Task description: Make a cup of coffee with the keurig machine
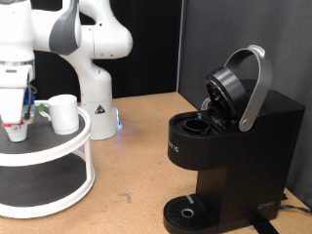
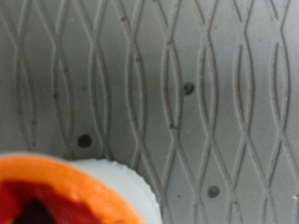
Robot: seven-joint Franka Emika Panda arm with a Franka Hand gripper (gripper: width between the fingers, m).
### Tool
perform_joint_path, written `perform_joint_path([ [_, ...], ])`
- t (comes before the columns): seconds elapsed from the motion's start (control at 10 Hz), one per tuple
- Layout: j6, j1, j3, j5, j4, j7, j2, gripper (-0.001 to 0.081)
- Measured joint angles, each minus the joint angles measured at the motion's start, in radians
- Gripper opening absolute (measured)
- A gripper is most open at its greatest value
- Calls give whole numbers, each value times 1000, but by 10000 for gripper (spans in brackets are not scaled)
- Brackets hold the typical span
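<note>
Right under our wrist camera we see a small white pod (image 2: 103,191) with a glossy orange-red top on grey, wavy-ribbed matting. Our end effector (image 1: 15,125) pinches that pod over the round two-tier stand (image 1: 58,161), beside the smooth white cup (image 1: 64,113). Across the tabletop (image 1: 136,146), the boxy matte-black keurig machine (image 1: 229,146) stands lid-up, grey arched handle raised.
</note>
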Motion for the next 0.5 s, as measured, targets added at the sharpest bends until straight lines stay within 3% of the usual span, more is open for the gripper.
perform_joint_path([
  [0.5,-215,50,16,125,101,-27,-75,351],
])
